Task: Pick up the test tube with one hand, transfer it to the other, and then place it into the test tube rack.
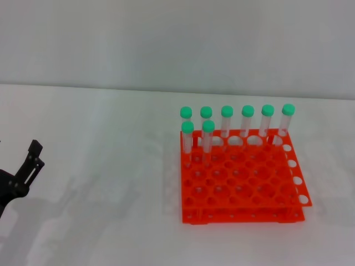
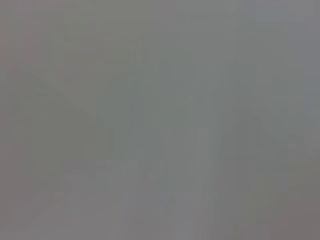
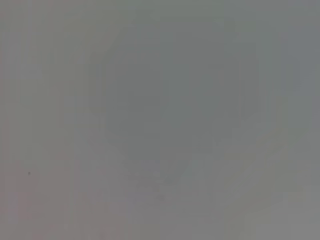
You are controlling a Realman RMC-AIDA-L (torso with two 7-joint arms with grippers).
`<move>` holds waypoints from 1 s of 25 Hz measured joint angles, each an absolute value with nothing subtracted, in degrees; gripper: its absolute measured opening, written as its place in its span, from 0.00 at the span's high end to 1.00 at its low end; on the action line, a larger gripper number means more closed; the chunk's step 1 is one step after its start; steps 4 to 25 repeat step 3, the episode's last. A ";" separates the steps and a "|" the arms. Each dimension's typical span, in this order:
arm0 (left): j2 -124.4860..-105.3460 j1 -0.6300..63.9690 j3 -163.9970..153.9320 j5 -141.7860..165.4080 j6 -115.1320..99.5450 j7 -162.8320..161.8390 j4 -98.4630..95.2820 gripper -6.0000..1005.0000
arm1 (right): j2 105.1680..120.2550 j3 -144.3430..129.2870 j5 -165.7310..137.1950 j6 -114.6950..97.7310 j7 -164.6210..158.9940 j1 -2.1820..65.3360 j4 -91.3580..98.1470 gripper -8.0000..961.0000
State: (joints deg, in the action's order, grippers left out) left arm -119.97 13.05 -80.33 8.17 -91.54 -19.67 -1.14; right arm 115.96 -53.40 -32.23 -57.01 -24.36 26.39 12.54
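Note:
The orange-red test tube rack (image 1: 244,214) stands on the white table, right of centre in the head view. Several green-capped clear test tubes (image 1: 227,121) stand upright in it: a row along its far edge and two (image 1: 188,136) in the row in front, at the rack's left side. I cannot tell the task's tube from the others. No tube lies loose on the table. My left gripper (image 1: 30,160), black, is raised above the table at the far left edge, well away from the rack, with no tube in it. My right gripper is out of view. Both wrist views show only blank grey.
The white table (image 1: 111,166) runs back to a pale wall (image 1: 177,39). Bare table surface lies between my left gripper and the rack. Most of the rack's holes (image 1: 244,183) hold nothing.

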 joint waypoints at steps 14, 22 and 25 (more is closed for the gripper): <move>-120.01 13.16 -80.33 8.17 -91.56 -19.69 -1.19 0.11 | 115.94 -53.37 -31.99 -57.04 -24.07 26.48 11.96 0.09; -120.01 13.16 -80.33 8.17 -91.56 -19.69 -1.19 0.11 | 115.94 -53.37 -31.99 -57.04 -24.07 26.48 11.96 0.09; -120.01 13.16 -80.33 8.17 -91.56 -19.69 -1.19 0.11 | 115.94 -53.37 -31.99 -57.04 -24.07 26.48 11.96 0.09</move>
